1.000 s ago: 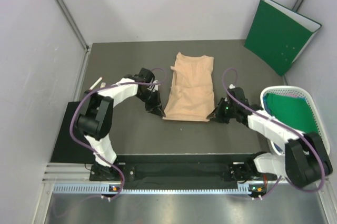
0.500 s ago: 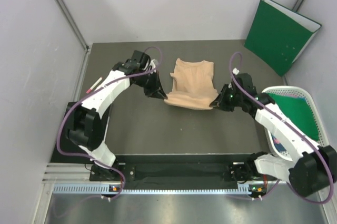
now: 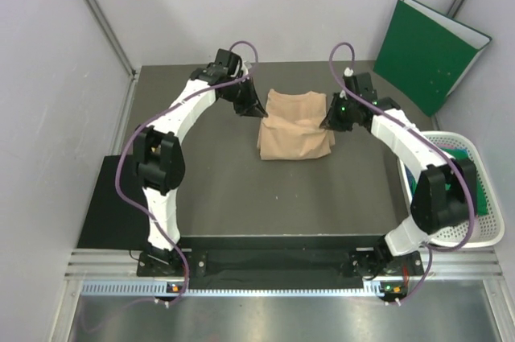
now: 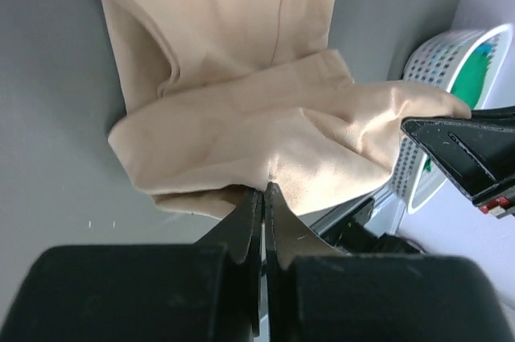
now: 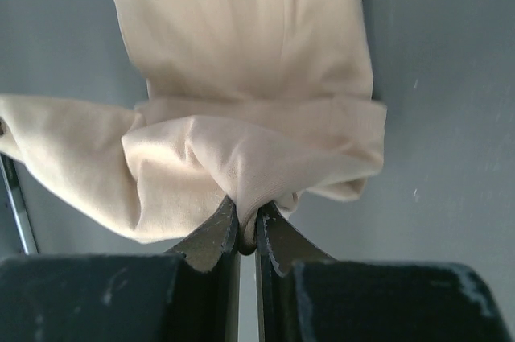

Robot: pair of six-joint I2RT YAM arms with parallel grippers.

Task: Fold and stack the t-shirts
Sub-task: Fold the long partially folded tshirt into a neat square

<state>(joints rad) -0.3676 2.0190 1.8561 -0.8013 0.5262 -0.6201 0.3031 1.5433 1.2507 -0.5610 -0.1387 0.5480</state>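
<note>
While the peach t-shirt [image 3: 296, 126] lies doubled over at the far middle of the table [image 3: 241, 197], your left jaws are clenched on its left edge. Your right jaws grip a bunched fold at its right edge. A green t-shirt [image 3: 481, 187] sits in the white basket [image 3: 491, 234].

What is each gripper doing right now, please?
The left gripper is shut on the shirt.
The right gripper is shut on the shirt too.
</note>
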